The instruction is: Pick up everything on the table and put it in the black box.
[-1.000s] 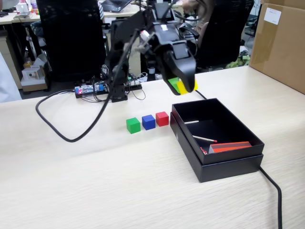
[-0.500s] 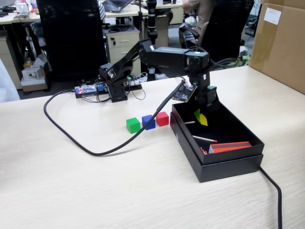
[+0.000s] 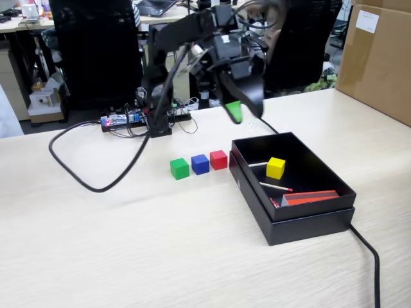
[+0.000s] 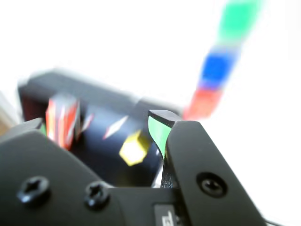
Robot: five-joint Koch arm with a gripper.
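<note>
Your pale wood table [image 3: 128,244] fills most of the fixed view, and the brown carton [image 3: 379,58] stands at its upper right edge. The arm [image 3: 173,58] rises from its base at upper centre, reaching right, with a black cable [image 3: 90,183] looping across the table at left. The black box [image 3: 292,221] sits right of centre in the fixed view; in the wrist view it shows as a dark blurred shape [image 4: 103,101] at centre left.

Your gripper [image 3: 239,110] hangs in the air above the box's far left corner, holding nothing. In the wrist view [image 4: 101,129] its jaws stand apart, a green-lined fingertip [image 4: 157,132] on the right and the other at the left edge, with the box floor seen through the gap.

Inside the box, an orange-red slab [image 3: 311,197] lies at the near end, and two thin white sticks [image 3: 275,187] lie nearer the middle. The yellow cube [image 3: 275,168] rests on the box floor toward the far end, beside one stick.

Left of the box, on the table, you have three cubes in a row: red cube [image 3: 219,160] nearest the box wall, blue cube [image 3: 200,164] just beside it, green cube [image 3: 180,169] at the left end.
</note>
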